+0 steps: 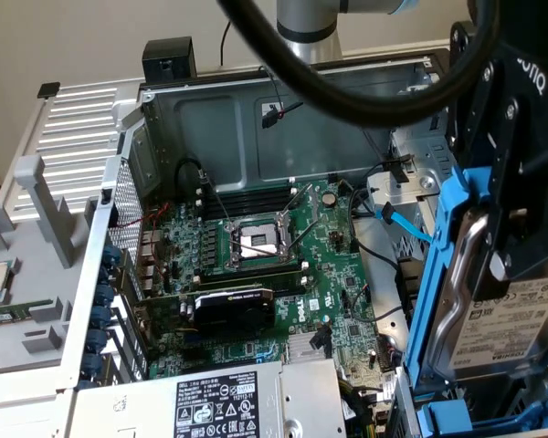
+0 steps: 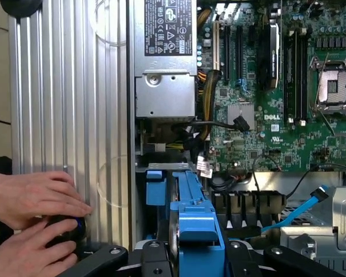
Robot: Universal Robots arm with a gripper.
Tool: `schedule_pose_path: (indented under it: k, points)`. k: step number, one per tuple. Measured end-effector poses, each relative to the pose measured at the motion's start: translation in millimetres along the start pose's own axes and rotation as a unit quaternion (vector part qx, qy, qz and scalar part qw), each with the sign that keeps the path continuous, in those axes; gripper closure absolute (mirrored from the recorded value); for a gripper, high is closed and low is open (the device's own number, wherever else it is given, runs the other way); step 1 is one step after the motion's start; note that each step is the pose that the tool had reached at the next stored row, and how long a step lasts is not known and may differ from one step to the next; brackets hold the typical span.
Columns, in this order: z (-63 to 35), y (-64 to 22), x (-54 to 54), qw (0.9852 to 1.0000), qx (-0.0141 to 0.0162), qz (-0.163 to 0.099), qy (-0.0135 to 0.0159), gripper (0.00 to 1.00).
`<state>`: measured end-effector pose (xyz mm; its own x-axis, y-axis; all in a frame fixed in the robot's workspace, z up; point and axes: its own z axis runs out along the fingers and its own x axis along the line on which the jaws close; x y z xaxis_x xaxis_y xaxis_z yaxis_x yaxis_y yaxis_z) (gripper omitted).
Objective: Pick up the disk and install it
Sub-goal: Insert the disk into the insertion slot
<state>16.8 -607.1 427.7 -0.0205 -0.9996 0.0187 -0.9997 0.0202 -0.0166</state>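
Open desktop computer chassis (image 1: pixel 256 100) with the gripper (image 1: pixel 516 182) at 3 o'clock in the exterior view, its jaws clamped on the disk (image 1: pixel 493 310). The disk is held upright on edge in its bright blue carrier frame (image 1: pixel 438 274), white printed label facing outward, above the drive bay (image 2: pixel 248 208) at the case's edge. A second blue carrier (image 2: pixel 155 184) sits just beside it. At centre, the green Dell motherboard (image 1: pixel 283 265) shows an empty CPU socket (image 1: pixel 256 242); at 6 o'clock, the labelled power supply (image 1: pixel 228 406). Two hands (image 2: pixel 34 219) rest on the ribbed grey panel (image 2: pixel 75 86).
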Motion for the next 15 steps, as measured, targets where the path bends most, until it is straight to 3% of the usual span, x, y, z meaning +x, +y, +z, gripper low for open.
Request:
schedule_pose_path:
  k: [15]
  points:
    - [7.3,0.1,-0.1,1.0,0.0,0.0,0.0001,0.63]
